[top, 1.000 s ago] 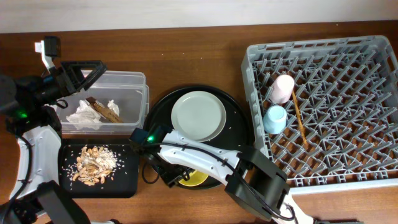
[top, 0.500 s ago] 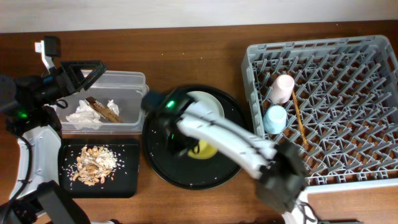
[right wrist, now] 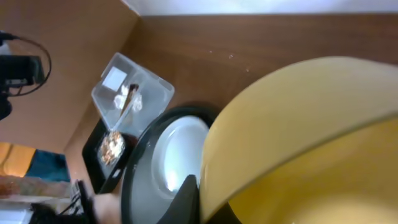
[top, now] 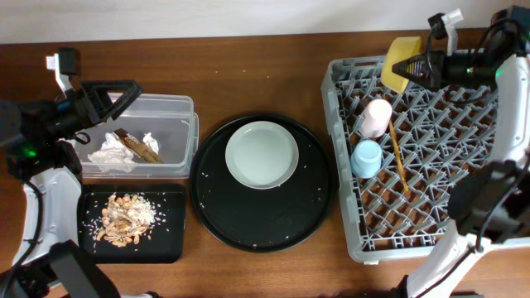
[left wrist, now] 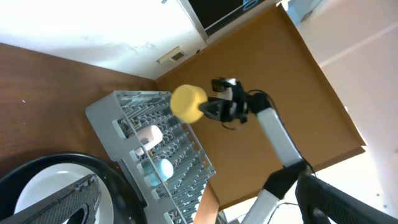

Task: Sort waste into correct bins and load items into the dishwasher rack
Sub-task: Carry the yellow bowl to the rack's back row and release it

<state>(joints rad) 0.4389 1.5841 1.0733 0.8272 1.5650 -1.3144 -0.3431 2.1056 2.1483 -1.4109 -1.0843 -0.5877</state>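
- The table (top: 248,74), brown wood, carries everything shown.
- The dishwasher rack (top: 464,182) is set at the right of the table. The step in hand is judged to be the loading of the bowl into it.
- The round black tray (top: 248,219) is seen at centre, between rack and bins.
- The clear tub (top: 178,108) is placed at the left, with the flat black tray (top: 170,232) just in front of it.
- The plate (top: 262,155) is left on the round tray, not yet loaded.
- The yellow bowl (top: 399,58) is held in the air, tilted on edge, over the rack's far left corner. It is clamped by its rim in the right tool (top: 416,68), which lies to its right.
  - For a clean placement, it is best lowered on edge between peg rows in a free stretch of lattice. It is best released only once the pegs support it.
- The left tool (top: 112,98) is held with fingers apart and nothing between them, at the tub's far left corner.
- The pink cup (top: 377,117) and the blue cup (top: 365,158) are seated in the rack's left part, just below the bowl; contact with them is to be avoided.
- The chopsticks (top: 398,161) are laid in the rack beside the cups.
- The napkin (top: 112,153) and wrapper (top: 139,146) are contained in the tub; the food scraps (top: 124,217) are heaped on the flat tray.
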